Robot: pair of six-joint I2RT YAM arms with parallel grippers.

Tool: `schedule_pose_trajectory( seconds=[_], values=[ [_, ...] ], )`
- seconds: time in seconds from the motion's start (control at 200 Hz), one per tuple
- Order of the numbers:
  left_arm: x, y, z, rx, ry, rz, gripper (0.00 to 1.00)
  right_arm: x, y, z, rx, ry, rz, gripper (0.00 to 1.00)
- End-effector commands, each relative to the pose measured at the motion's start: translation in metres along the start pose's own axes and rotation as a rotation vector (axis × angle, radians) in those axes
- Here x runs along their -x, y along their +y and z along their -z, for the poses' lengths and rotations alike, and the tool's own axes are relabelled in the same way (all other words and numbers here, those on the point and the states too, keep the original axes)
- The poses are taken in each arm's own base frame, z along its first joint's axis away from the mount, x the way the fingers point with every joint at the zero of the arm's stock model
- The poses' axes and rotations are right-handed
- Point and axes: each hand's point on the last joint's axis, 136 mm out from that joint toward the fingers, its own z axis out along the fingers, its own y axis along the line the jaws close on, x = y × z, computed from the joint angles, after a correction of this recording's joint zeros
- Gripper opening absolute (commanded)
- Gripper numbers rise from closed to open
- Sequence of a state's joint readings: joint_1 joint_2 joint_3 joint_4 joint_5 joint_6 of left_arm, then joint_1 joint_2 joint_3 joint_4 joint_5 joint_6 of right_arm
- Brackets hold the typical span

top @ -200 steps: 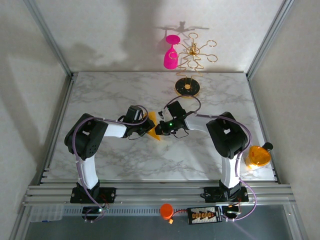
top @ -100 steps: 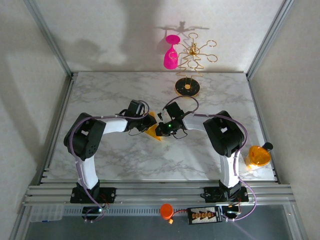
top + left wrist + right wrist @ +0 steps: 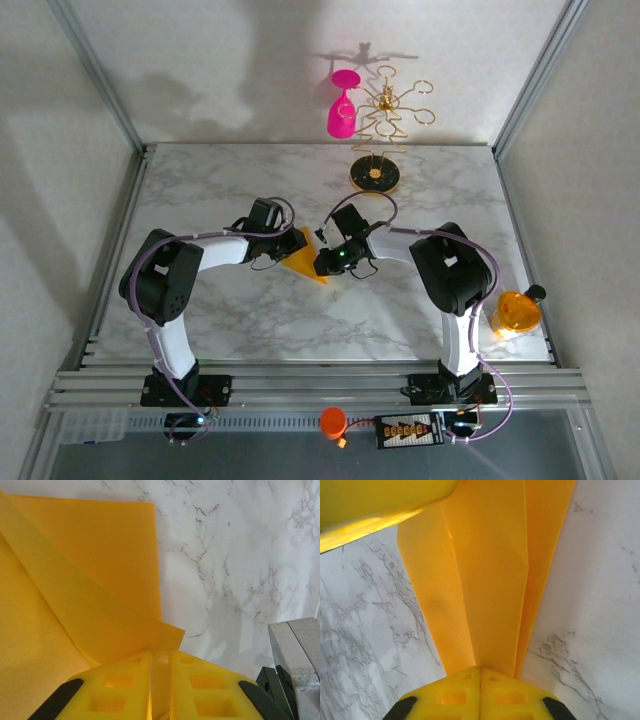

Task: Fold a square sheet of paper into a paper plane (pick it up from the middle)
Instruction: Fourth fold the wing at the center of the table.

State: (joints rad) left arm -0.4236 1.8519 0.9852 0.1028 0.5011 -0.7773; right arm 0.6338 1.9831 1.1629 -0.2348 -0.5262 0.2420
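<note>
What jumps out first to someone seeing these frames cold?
The folded orange-yellow paper at mid-table, pinched by the right gripper, with the left gripper closing on it. Next, the pink wine glass hanging from the gold stand at the table's far edge.

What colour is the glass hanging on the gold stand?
Bright pink glass, seen best in the top external view.

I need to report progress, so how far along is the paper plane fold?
Done: the paper already has long creases and stacked layers. In hand: the right gripper pinches its narrow end, the left gripper is closing on a raised flap. Remaining: no finished dart yet; more folds look needed.
</note>
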Motion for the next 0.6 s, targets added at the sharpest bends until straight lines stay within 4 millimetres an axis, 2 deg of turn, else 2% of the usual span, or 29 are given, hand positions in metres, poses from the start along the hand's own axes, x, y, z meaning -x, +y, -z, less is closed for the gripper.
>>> schedule_pose_trajectory(
  seconds=[0.0,0.315,0.596],
  values=[
    [0.004,0.011,-0.008,0.033,-0.017,-0.027,0.15,-0.044,-0.021,-0.003,-0.076,0.136,-0.065,0.08],
    [0.011,0.016,-0.016,0.036,-0.040,-0.033,0.13,-0.058,-0.030,-0.004,-0.102,0.176,-0.087,0.07],
    [0.007,0.043,-0.019,0.115,-0.043,-0.001,0.11,-0.060,-0.035,-0.001,-0.113,0.172,-0.095,0.07]
  ],
)
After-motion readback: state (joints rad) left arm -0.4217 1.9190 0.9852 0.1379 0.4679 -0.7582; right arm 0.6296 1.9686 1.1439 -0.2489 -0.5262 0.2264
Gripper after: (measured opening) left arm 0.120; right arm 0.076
